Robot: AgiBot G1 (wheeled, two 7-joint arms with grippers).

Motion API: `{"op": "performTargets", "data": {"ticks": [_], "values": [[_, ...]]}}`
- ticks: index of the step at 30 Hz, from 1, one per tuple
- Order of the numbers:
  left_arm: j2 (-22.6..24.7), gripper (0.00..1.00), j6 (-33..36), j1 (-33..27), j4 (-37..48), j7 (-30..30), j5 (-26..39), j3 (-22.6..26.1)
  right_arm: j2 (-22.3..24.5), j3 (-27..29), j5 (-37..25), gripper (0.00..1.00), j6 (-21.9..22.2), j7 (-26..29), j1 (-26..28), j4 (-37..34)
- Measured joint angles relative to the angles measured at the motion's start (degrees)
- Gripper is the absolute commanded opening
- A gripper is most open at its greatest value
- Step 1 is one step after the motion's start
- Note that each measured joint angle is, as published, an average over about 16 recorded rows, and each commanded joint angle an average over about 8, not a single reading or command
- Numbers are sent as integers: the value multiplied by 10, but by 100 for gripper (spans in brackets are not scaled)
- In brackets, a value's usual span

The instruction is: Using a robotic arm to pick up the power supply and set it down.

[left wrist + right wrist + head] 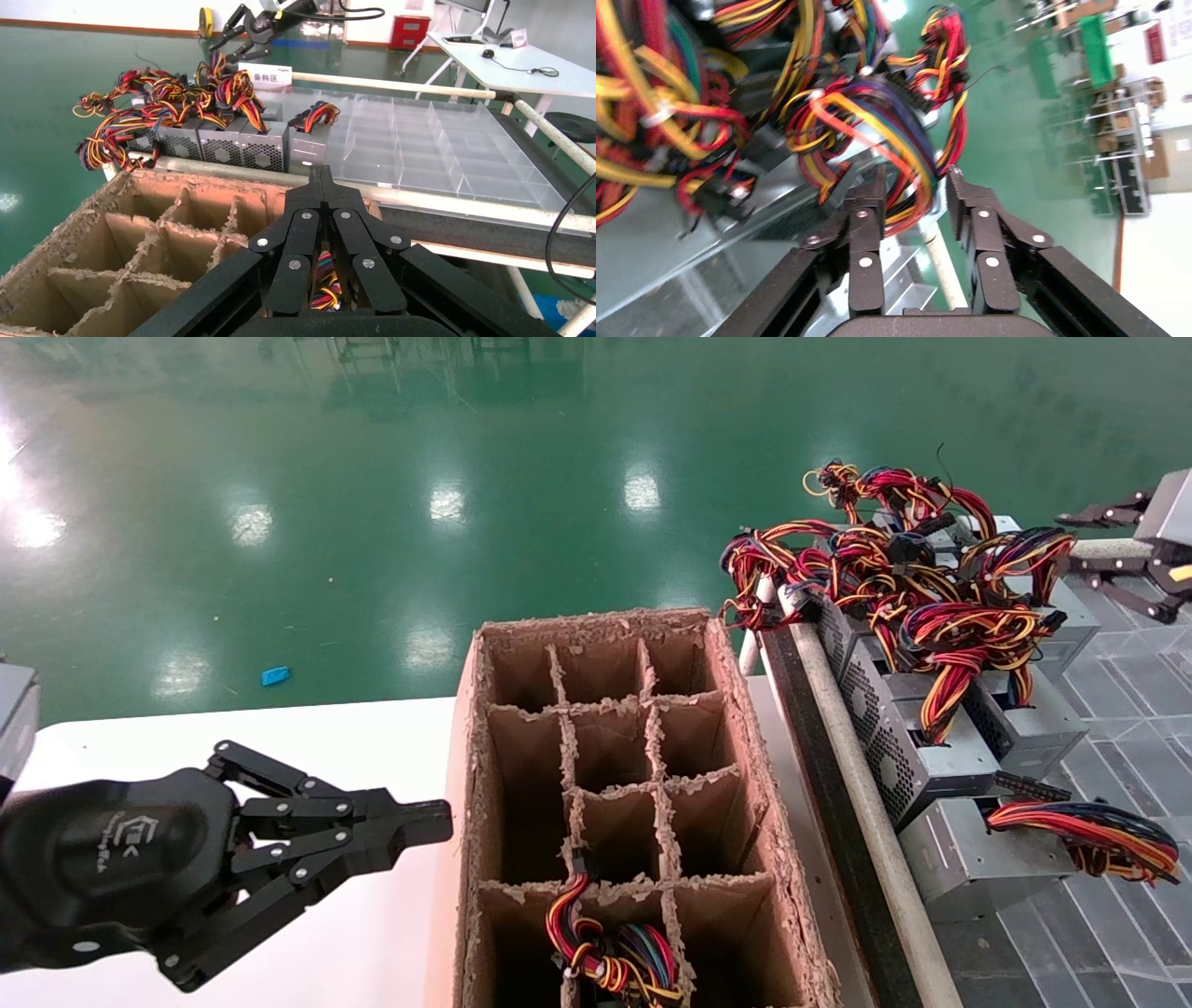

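In the head view, the left gripper [424,824] is hovering over the white table [279,747], its black fingers pressed together into a point aimed at the cardboard box [745,710] with its grid of dividers; a bundle of coloured wires [610,952] is sitting in one of the near cells. To the right, several grey supplies are lying in a row on a clear partitioned tray [1127,710], tangled in red, yellow and orange leads. The power supply [1066,617] with the purple and blue wire bundle is lying at the far right end of that row, and the right gripper [1127,556] is reaching in from the right edge, just beside it, with its fingers spread. In the left wrist view, the left gripper [322,175] is showing its two fingertips touching, empty, above the box [105,232]; beyond it the row of supplies is standing along the tray's [436,147] near rail, and the right gripper [242,38] is hanging over their far end. In the right wrist view, the right gripper [916,186] is holding its fingers [866,203] apart, gripping nothing, with the purple, blue, orange and yellow wires of the power supply [800,175] looping directly between and just ahead of the tips.
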Motion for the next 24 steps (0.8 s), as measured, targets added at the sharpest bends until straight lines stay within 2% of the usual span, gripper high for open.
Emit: {"op": "performTargets", "data": {"ticks": [5, 11, 16, 22, 23, 24], "values": [[0, 0, 0, 0, 0, 0, 0, 0, 7, -2, -1, 100, -37, 16, 20, -2], [0, 0, 0, 0, 0, 0, 0, 0, 21, 18, 34, 100, -103, 27, 33, -12], [0, 0, 0, 0, 0, 0, 0, 0, 31, 45, 80, 100, -156, 29, 28, -23], [0, 0, 0, 0, 0, 0, 0, 0, 37, 68, 125, 100, -189, 46, 2, -9], [0, 4, 0, 0, 0, 0, 0, 0, 38, 71, 131, 100, -192, 50, -4, -4], [0, 17, 0, 0, 0, 0, 0, 0, 39, 73, 138, 100, -194, 55, -10, 3]]}}
